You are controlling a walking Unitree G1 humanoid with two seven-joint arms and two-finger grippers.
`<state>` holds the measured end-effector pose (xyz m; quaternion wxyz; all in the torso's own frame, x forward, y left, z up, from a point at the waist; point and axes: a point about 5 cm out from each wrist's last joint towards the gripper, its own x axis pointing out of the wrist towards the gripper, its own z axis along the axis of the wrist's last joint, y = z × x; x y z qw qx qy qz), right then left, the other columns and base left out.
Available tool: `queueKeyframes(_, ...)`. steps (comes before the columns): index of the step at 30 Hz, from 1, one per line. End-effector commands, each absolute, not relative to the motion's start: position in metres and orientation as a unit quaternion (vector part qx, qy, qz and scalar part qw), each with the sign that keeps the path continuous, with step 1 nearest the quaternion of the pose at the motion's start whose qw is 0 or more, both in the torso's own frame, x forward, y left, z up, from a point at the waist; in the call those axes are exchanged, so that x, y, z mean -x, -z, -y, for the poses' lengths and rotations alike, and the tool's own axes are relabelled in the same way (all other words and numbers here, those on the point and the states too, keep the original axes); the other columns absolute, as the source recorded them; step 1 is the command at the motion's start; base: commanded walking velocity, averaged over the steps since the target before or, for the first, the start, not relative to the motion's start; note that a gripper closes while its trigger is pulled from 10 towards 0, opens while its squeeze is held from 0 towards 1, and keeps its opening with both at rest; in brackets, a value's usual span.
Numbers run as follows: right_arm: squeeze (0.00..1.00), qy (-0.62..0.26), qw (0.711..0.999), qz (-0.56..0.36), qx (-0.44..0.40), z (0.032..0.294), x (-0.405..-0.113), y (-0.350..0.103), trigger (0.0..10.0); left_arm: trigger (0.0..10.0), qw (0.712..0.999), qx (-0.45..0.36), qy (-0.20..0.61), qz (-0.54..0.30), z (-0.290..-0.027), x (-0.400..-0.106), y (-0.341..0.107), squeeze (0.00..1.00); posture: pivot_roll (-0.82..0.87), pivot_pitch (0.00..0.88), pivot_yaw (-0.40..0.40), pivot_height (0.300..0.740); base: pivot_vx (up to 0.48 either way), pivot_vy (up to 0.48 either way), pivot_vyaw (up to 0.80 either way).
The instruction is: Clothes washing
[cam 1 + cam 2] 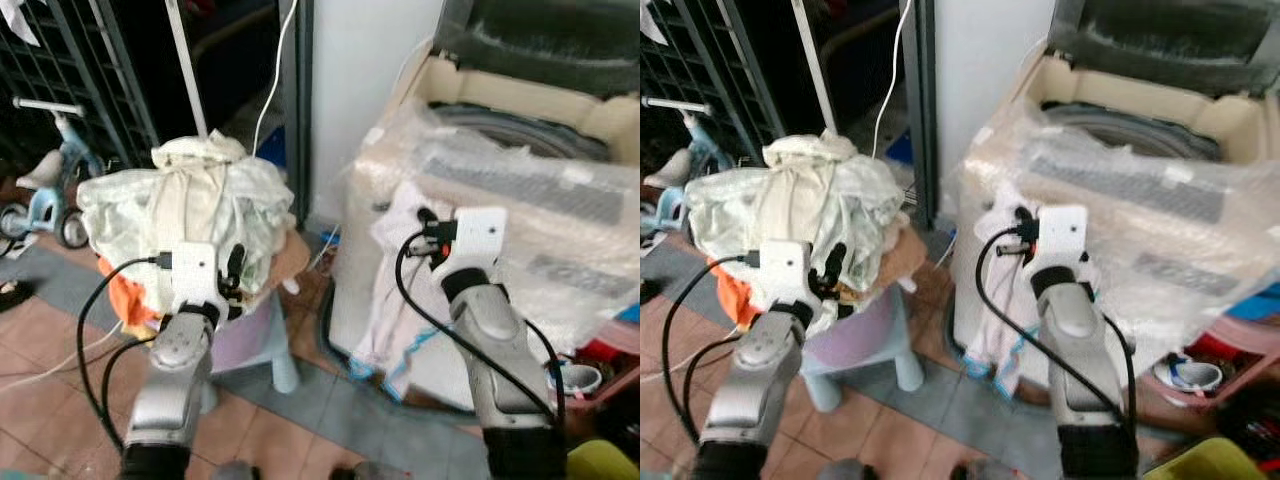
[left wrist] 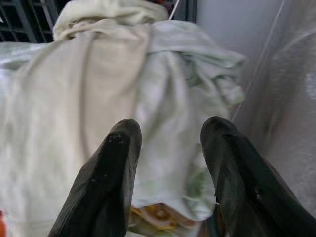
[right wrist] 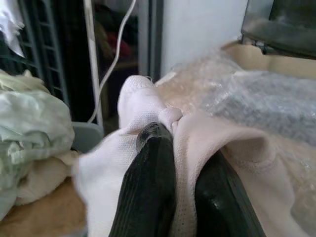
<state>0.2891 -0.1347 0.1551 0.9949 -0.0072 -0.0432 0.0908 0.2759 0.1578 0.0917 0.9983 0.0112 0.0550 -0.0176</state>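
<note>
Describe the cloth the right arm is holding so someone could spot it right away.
Find the plastic-wrapped washing machine on the right. Over its front left corner hangs a white garment, pinched in the right gripper jaws. Unlike the pale green and cream laundry pile on the stool, it is white with a light-blue trimmed hem.

Soft, even indoor light with mild blur throughout. Glare whitens the plastic wrap (image 1: 520, 190) on the washing machine (image 1: 480, 100). The close black fingers (image 2: 106, 187) are out of focus; the background behind the rack (image 1: 70, 80) is dark.

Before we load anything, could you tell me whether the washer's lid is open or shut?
Open. The lid stands raised at the back of the washer, and the drum's rim shows beneath it.
</note>
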Motion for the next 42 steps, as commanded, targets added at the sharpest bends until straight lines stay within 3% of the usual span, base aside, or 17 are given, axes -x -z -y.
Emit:
queueKeyframes(1,0.00,-0.081,0.994,0.078,0.012,0.143,-0.290,-0.171,10.0,10.0,0.998,-0.006,0.030,-0.055,-0.151,-0.277,-0.092,0.00,-0.08,0.000,0.005,0.740,0.000,0.000,0.00)
queueKeyframes(11,0.00,-0.103,0.988,0.105,0.039,0.143,-0.294,-0.183,10.0,10.0,0.998,0.015,0.030,-0.044,-0.152,-0.276,-0.095,0.00,-0.07,0.000,0.007,0.740,0.000,0.000,-0.32)
queueKeyframes(18,0.00,-0.126,0.979,0.131,0.095,0.140,-0.300,-0.193,10.0,10.0,0.999,0.022,0.032,-0.038,-0.152,-0.276,-0.097,0.00,-0.07,0.000,0.007,0.740,0.343,0.000,0.00)
queueKeyframes(28,0.00,-0.145,0.957,0.193,0.158,0.145,-0.331,-0.236,10.0,10.0,0.998,0.024,0.036,-0.039,-0.151,-0.277,-0.097,0.00,-0.07,0.000,0.000,0.740,0.451,0.000,0.00)
queueKeyframes(37,0.00,-0.096,0.950,0.242,0.175,0.172,-0.385,-0.325,10.0,10.0,0.998,0.030,0.031,-0.046,-0.149,-0.280,-0.096,0.00,-0.06,0.000,-0.001,0.740,0.436,0.000,0.00)
queueKeyframes(40,0.00,-0.040,0.953,0.243,0.176,0.190,-0.393,-0.350,10.0,10.0,0.998,0.029,0.033,-0.046,-0.148,-0.280,-0.096,0.00,-0.06,0.000,-0.002,0.740,0.000,0.000,0.00)
queueKeyframes(41,0.00,0.066,0.954,0.255,0.146,0.224,-0.394,-0.385,10.0,10.0,0.998,0.028,0.032,-0.045,-0.147,-0.280,-0.096,0.00,-0.05,0.000,-0.011,0.740,0.000,0.000,0.00)
queueKeyframes(42,0.00,0.066,0.954,0.255,0.146,0.224,-0.394,-0.385,10.0,10.0,0.998,0.028,0.032,-0.045,-0.147,-0.280,-0.096,0.00,-0.05,0.000,-0.011,0.740,0.000,0.000,0.00)
